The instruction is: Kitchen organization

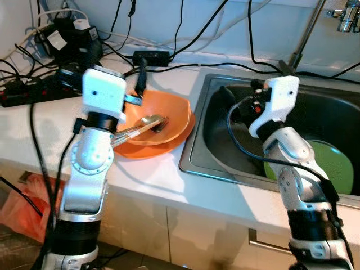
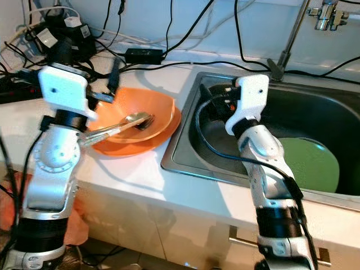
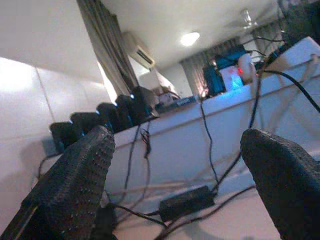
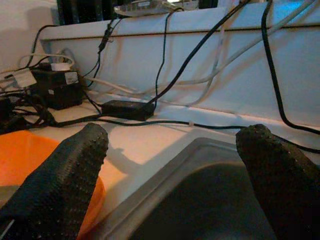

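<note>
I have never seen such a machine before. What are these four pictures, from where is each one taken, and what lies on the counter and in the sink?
This is a humanoid robot with two silver arms, each ending in two long black fingers. The two wide pictures come from cameras on its head, looking down at a kitchen counter. The other two come from a camera on each wrist, looking along the fingers.

On the counter stands an orange bowl on an orange plate, with a spoon and chopsticks inside. Behind lie black cables and power adapters. In the sink lies a green plate.

The left gripper hovers near the bowl, the right gripper over the sink's edge. Both are open and hold nothing.
</note>
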Controlling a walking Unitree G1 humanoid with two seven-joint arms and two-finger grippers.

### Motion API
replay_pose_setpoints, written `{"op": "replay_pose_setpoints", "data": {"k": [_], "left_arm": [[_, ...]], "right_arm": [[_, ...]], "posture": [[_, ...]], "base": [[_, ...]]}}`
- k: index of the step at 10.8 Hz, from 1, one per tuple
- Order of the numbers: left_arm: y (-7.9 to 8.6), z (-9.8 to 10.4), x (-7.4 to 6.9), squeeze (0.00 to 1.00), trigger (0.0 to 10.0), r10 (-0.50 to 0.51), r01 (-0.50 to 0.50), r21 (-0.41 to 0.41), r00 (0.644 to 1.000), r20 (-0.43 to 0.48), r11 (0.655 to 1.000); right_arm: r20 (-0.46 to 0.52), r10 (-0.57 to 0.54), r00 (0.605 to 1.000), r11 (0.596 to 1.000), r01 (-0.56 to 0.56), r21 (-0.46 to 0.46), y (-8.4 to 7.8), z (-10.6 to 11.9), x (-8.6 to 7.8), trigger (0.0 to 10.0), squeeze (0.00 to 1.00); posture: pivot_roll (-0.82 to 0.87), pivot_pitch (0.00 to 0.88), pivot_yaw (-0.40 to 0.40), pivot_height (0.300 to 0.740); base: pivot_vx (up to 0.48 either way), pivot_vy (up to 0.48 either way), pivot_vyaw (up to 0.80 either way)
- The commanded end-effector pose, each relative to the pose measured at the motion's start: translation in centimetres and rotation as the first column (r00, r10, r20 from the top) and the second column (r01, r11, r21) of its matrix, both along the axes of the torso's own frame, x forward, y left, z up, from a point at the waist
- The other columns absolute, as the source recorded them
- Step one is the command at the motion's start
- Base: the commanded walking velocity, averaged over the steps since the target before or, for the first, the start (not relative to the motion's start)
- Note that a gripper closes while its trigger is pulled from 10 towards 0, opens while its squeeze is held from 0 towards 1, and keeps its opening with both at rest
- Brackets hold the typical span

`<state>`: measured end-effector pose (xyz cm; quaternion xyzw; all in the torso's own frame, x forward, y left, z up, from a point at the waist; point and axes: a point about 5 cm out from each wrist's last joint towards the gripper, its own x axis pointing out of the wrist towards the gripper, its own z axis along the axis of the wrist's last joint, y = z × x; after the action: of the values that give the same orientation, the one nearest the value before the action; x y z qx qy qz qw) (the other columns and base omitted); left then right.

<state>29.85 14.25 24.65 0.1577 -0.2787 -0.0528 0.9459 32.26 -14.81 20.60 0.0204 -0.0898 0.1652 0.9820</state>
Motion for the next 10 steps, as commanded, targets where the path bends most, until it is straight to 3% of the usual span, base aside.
{"op": "replay_pose_setpoints", "data": {"k": [1,3,5,7,10], "left_arm": [[-0.5,-0.6,0.4,0.0,10.0,-0.04,0.04,-0.017,0.998,-0.052,0.999],[-0.9,-1.1,0.6,0.0,10.0,-0.077,0.075,-0.026,0.993,-0.089,0.997],[-0.9,-0.7,0.6,0.0,10.0,-0.082,0.082,-0.005,0.994,-0.071,0.997],[-0.5,-0.2,0.9,0.0,10.0,-0.065,0.063,-0.032,0.996,-0.061,0.997],[-0.4,0.0,1.1,0.0,10.0,-0.031,0.03,-0.011,0.998,-0.048,0.999]], "right_arm": [[0.013,0.015,1.0,0.999,-0.014,-0.041,-0.9,0.4,-0.7,10.0,0.0],[0.018,0.022,1.0,0.994,-0.02,-0.104,-2.0,0.7,-1.1,10.0,0.0],[0.019,0.037,0.999,0.991,-0.035,-0.131,-2.0,0.7,-1.4,10.0,0.0],[0.021,0.041,0.999,0.991,-0.037,-0.127,-1.8,0.6,-1.5,10.0,0.0],[0.026,0.024,0.999,0.994,-0.021,-0.106,-1.6,0.6,-1.6,10.0,0.0]], "posture": [[0.09,0.0,0.06,0.74],[0.09,0.0,0.07,0.74],[0.08,0.0,0.084,0.74],[0.09,0.0,0.086,0.74],[0.08,0.0,0.094,0.74]], "base": [[0.0,0.0,0.0],[0.0,0.0,0.0],[0.0,0.0,0.0],[0.0,0.0,0.0],[0.0,0.0,0.0]]}}
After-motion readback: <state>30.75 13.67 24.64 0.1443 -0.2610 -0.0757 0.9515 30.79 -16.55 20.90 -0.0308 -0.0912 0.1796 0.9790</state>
